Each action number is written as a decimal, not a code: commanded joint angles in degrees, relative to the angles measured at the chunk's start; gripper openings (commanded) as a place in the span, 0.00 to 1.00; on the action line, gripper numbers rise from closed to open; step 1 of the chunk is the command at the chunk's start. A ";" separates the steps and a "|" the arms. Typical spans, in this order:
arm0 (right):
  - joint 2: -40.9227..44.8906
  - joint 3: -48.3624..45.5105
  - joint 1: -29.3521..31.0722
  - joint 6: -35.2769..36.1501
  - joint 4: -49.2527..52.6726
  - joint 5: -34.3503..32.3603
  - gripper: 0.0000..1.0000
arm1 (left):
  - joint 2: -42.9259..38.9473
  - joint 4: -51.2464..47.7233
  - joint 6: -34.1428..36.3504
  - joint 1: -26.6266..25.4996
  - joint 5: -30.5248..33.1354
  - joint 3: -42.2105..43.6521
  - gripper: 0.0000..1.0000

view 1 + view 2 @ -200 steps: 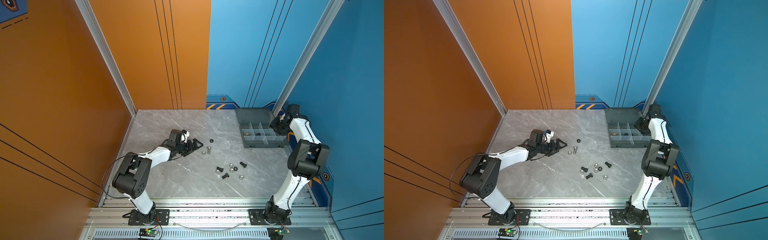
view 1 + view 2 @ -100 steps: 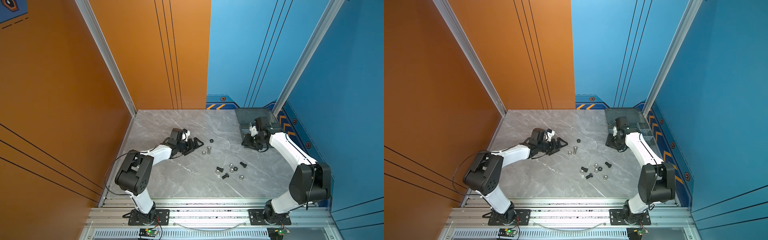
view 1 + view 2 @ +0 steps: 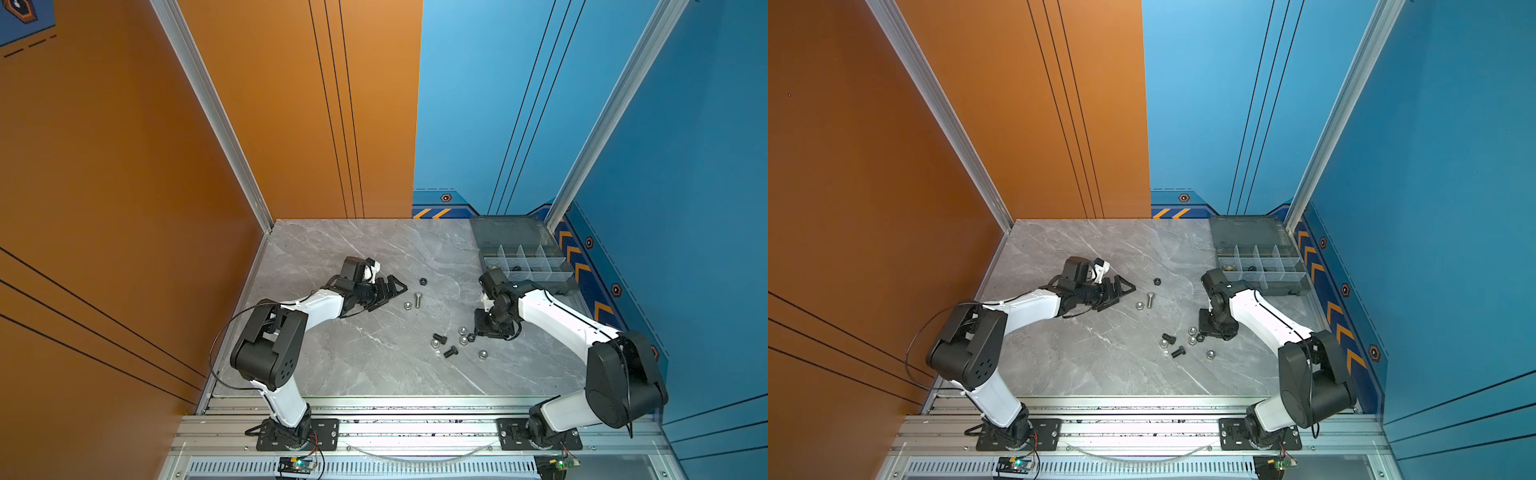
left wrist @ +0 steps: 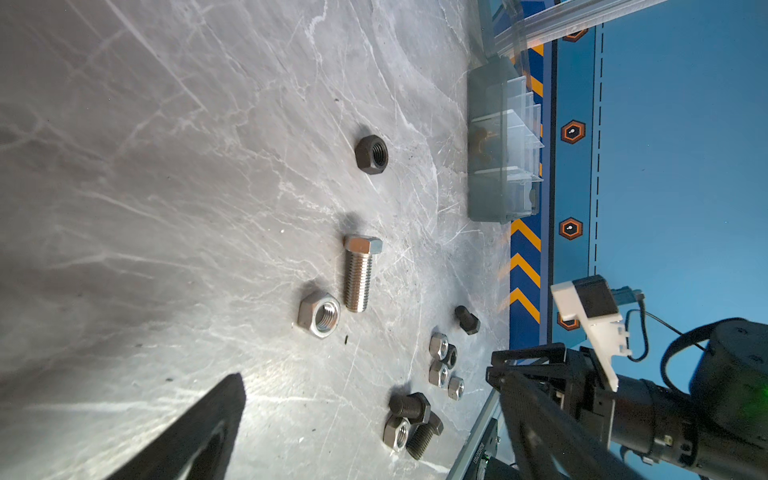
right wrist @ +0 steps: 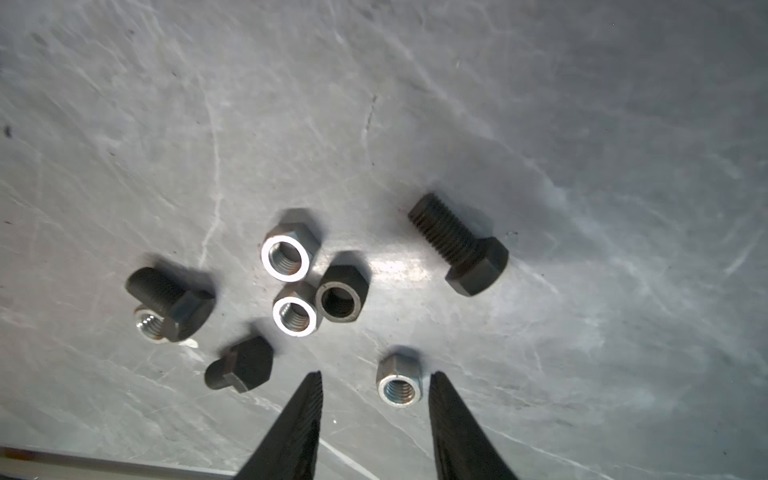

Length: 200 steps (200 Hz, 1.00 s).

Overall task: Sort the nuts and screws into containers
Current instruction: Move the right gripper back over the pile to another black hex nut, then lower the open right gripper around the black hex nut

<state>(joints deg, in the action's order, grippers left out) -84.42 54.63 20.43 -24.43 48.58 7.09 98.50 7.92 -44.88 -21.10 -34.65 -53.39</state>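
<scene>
On the grey marbled worktop [image 3: 353, 365], silver and black hex nuts [image 5: 291, 257] and stubby black screws [image 5: 461, 245] are scattered just ahead of the right tool [image 5: 375, 376]. Its tips are partly spread above the worktop without contact. The left tool [image 3: 390, 293] is spread wide, with a longer silver screw [image 4: 358, 274] just ahead. The smoky-grey containers [image 3: 523, 266] are seen beyond the right tool.

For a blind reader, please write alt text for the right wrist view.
The part-open right gripper hovers above a grey marble table, with a silver hex nut seen below between its tips. Nearby lie three black hex bolts, three more silver nuts and one black nut.
</scene>
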 commanded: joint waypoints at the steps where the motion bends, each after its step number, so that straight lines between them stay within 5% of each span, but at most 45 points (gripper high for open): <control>1: 1.33 -1.25 1.49 0.02 2.20 -3.63 0.45 | 0.40 -0.73 0.40 -0.77 -0.68 -0.05 0.98; 200: -8.21 -1.24 7.22 -1.78 -3.57 -6.84 0.47 | -0.34 -1.25 0.61 -1.36 -0.15 0.91 0.98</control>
<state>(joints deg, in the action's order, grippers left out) -91.50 52.69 27.05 -24.51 45.78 2.04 98.50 7.90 -44.88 -22.11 -34.63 -53.28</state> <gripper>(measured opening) 0.468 0.976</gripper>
